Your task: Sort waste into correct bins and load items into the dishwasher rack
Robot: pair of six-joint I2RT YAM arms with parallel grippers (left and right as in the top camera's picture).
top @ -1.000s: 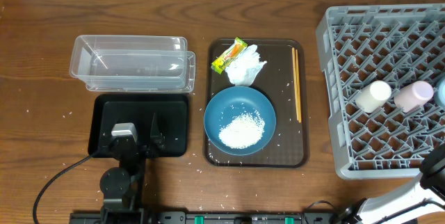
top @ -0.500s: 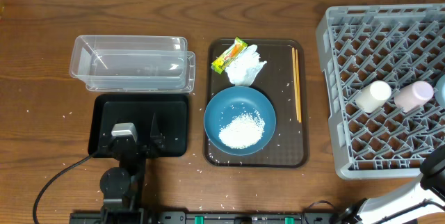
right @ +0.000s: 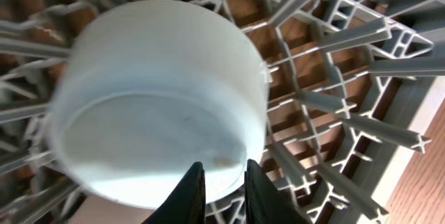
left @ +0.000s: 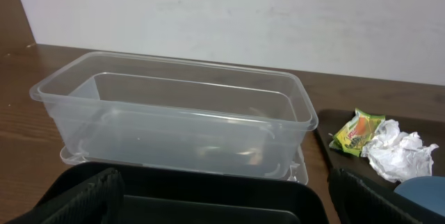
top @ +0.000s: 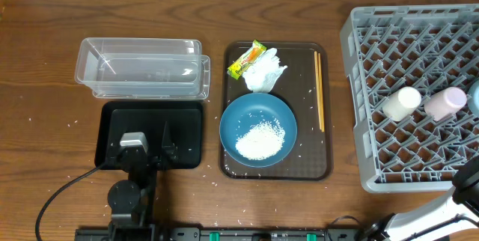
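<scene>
A large blue bowl (top: 257, 130) with a heap of white rice (top: 260, 140) sits on the brown tray. A crumpled tissue (top: 263, 70), a snack wrapper (top: 247, 59) and chopsticks (top: 319, 90) lie there too. The clear tub (top: 142, 69) and the black tray (top: 187, 132) are on the left. My left gripper (top: 146, 147) hangs open and empty over the black tray (left: 208, 196). The grey rack (top: 359, 54) holds a white cup (top: 402, 102) and a pink cup (top: 446, 102). My right gripper (right: 222, 179) is nearly closed and empty at the base of the small light-blue cup (right: 156, 92), which lies base-up in the rack (right: 348, 78).
The brown serving tray (top: 307, 168) lies between the bins and the rack. Loose rice grains dot the table near its front. A black cable (top: 60, 196) loops at the front left. The tissue (left: 400, 151) and wrapper (left: 356, 132) show right of the tub (left: 174, 123).
</scene>
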